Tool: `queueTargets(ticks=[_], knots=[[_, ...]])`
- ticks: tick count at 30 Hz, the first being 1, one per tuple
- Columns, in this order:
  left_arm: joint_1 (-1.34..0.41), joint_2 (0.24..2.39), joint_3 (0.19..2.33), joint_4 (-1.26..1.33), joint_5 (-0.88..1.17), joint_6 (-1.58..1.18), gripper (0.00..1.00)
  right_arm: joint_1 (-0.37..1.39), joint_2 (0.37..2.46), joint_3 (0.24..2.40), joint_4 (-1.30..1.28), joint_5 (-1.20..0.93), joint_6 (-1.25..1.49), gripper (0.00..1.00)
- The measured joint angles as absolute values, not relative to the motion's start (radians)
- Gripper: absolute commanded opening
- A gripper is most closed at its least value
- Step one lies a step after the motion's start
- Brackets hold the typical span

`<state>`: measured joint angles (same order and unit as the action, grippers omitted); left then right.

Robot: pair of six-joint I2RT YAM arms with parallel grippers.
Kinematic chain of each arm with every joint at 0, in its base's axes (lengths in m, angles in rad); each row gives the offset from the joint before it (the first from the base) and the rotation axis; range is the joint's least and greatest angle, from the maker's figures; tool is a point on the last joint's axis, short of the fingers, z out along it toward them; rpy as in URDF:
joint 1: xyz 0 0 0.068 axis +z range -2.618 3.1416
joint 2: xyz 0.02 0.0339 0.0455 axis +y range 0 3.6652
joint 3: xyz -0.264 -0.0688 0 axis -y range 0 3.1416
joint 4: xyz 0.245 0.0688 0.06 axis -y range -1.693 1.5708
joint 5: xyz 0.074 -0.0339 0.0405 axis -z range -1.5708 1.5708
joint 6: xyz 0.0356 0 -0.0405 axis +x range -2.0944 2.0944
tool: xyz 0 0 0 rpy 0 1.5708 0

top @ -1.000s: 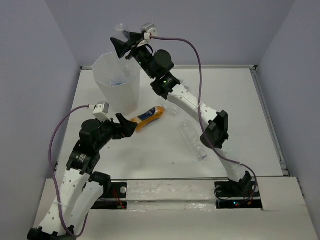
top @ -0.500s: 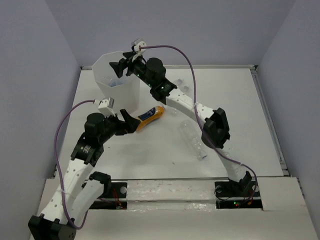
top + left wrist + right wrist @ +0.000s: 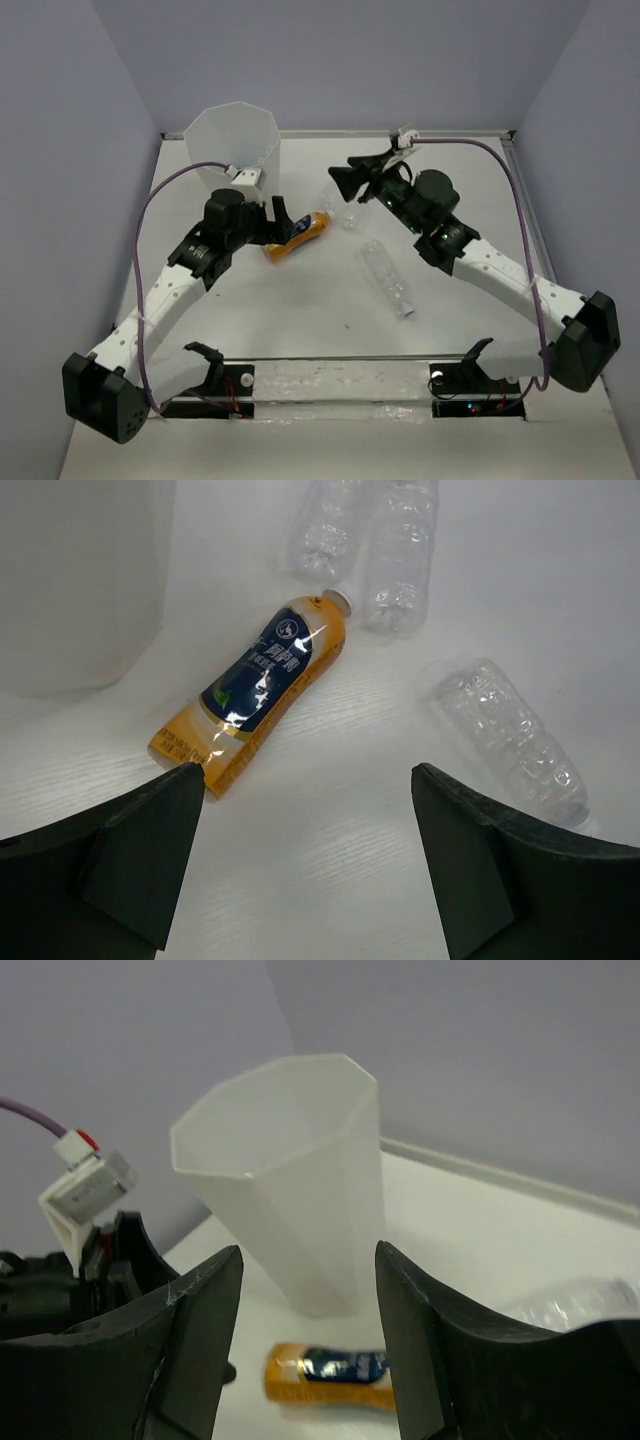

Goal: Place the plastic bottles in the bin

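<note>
The orange bottle with a dark blue label (image 3: 306, 229) lies on the table right of the white faceted bin (image 3: 235, 140). My left gripper (image 3: 282, 220) is open and empty well above the bottle's base (image 3: 265, 690); its jaws (image 3: 305, 775) stand wide. My right gripper (image 3: 342, 180) is open and empty, in the air right of the bin, facing it (image 3: 308, 1250). One clear crinkled bottle (image 3: 388, 278) lies mid-table. Two more clear bottles (image 3: 325, 525) (image 3: 400, 550) lie beyond the orange one's cap. The bin's inside is hidden.
The bin (image 3: 290, 1170) stands upright at the back left corner, next to the left wall. The orange bottle (image 3: 330, 1372) shows below it in the right wrist view. The raised table edge (image 3: 520, 200) runs along the right.
My right gripper, which held a clear bottle over the bin, dipped into the bin and has pulled back right, empty and open. My left arm has reached forward over the orange bottle.
</note>
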<state>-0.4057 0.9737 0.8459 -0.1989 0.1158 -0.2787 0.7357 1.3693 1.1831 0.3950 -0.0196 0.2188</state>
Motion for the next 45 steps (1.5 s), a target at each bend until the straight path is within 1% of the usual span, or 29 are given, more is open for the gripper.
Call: queueTargets(ticks=[3,7,11,14,15,20,21,23,24,25,26,27,29,30,33,34,39,45], knots=[[-0.481,1.103,0.908,-0.198,0.084,-0.225,0.93,0.712,1.229,0.971,0.364,0.023,0.277,0.61],[-0.588,1.269,0.976,-0.199,0.031,-0.143,0.93,0.707,1.121,0.760,0.297,0.062,0.340,0.61],[-0.652,1.442,1.073,-0.197,-0.012,-0.059,0.93,0.701,1.026,0.636,0.217,0.080,0.377,0.62],[-0.654,1.552,1.145,-0.191,-0.043,-0.003,0.92,0.699,0.951,0.579,0.185,0.084,0.398,0.62],[-0.654,1.595,1.175,-0.191,-0.052,0.016,0.91,0.699,0.936,0.568,0.181,0.084,0.402,0.62],[-0.653,1.800,1.304,-0.223,-0.098,0.075,0.91,0.692,0.815,0.486,0.133,0.087,0.429,0.62],[-0.653,1.823,1.310,-0.225,-0.107,0.085,0.91,0.692,0.804,0.479,0.128,0.087,0.434,0.63],[-0.653,1.864,1.318,-0.235,-0.126,0.101,0.91,0.688,0.794,0.469,0.116,0.086,0.441,0.69],[-0.652,1.887,1.326,-0.238,-0.139,0.110,0.91,0.688,0.794,0.466,0.112,0.087,0.443,0.74],[-0.652,1.896,1.327,-0.239,-0.145,0.113,0.91,0.688,0.795,0.459,0.107,0.088,0.445,0.74],[-0.651,1.913,1.332,-0.242,-0.152,0.117,0.89,0.688,0.798,0.457,0.098,0.093,0.447,0.78],[-0.650,1.925,1.338,-0.248,-0.161,0.122,0.78,0.688,0.803,0.457,0.091,0.097,0.444,0.80],[-0.649,1.945,1.347,-0.251,-0.172,0.123,0.61,0.688,0.818,0.457,0.077,0.113,0.443,0.83],[-0.648,1.954,1.353,-0.251,-0.180,0.131,0.42,0.688,0.825,0.457,0.067,0.123,0.440,0.84],[-0.646,1.956,1.357,-0.255,-0.192,0.132,0.24,0.686,0.880,0.479,0.019,0.150,0.426,0.87],[-0.646,1.955,1.357,-0.259,-0.195,0.134,0.20,0.684,0.905,0.494,0.004,0.158,0.421,0.87],[-0.646,1.913,1.335,-0.294,-0.199,0.099,0.20,0.656,1.062,0.606,-0.077,0.169,0.363,0.92],[-0.647,1.631,1.236,-0.356,-0.167,0.030,0.20,0.626,1.245,0.746,-0.156,0.149,0.293,0.95]])
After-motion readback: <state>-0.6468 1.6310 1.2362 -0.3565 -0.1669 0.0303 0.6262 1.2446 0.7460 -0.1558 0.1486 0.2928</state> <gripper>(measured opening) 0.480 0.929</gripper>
